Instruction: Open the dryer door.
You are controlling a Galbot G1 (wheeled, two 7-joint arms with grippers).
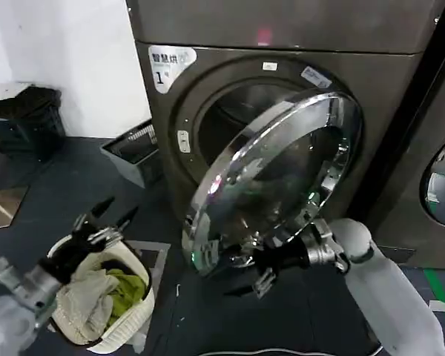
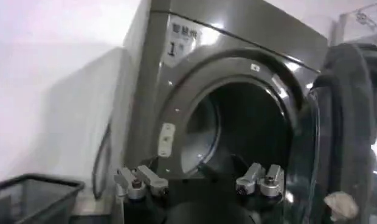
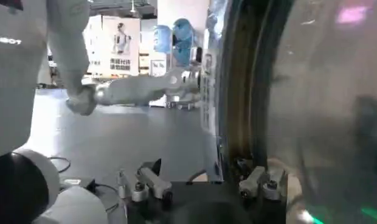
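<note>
R claw (image 1: 261, 276) under dryer door (image 1: 282, 178) rim — L claw (image 1: 104, 219) idle.

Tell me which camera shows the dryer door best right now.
The head view: the whole dryer door shows there, chrome ring and dark glass, swung partly open, with the right gripper at its lower rim. The left wrist view shows its edge and grey inner face. The right wrist view shows its ring and glass close up.

Dryer door (image 1: 274, 178) is shiny chrome around dark tinted glass, dark grey-brown dryer body (image 1: 386, 96) behind it, white laundry basket (image 1: 126, 315) with green cloth (image 1: 126, 293).
</note>
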